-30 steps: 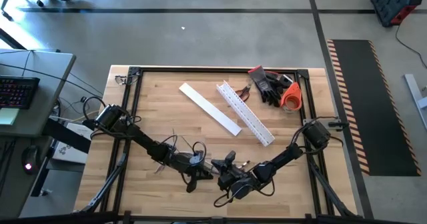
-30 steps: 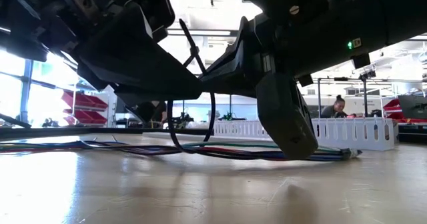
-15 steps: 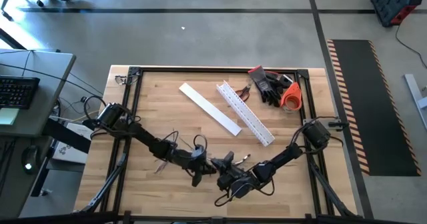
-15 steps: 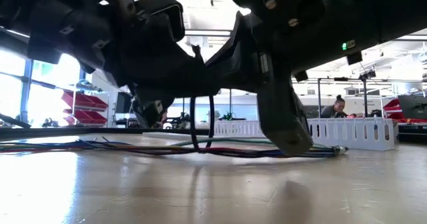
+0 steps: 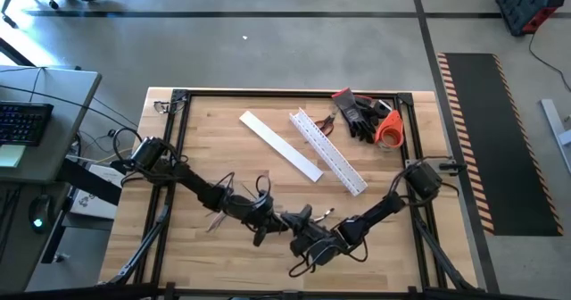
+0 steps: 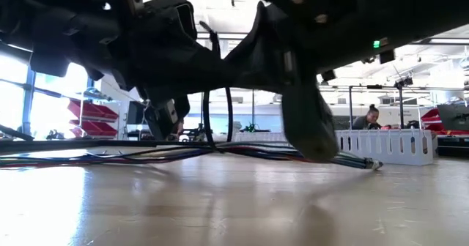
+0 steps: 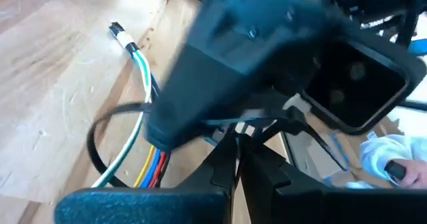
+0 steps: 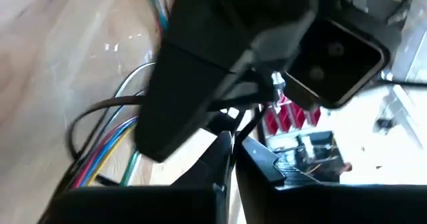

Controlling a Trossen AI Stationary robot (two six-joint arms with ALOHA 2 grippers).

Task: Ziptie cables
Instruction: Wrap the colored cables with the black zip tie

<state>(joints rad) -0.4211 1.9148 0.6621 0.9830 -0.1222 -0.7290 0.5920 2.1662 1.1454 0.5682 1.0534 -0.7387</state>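
Both claws meet near the table's front edge: left gripper (image 5: 268, 218) pressed together, right gripper (image 5: 297, 221) pinching a black zip tie (image 6: 216, 99) looped around the cables (image 6: 110, 157). Two white channels (image 5: 330, 153) lie behind. Only the low view shows the loop standing upright; the left wrist view shows coloured wires (image 7: 150, 164).

Grey concrete floor (image 5: 268, 50), bright windows (image 6: 44, 103)

Left wrist view: left gripper (image 7: 238, 159) shut on black zip tie (image 7: 107, 121).
Right gripper (image 7: 253, 64) close ahead; cables (image 7: 143, 77) lie on wooden table (image 7: 47, 97).
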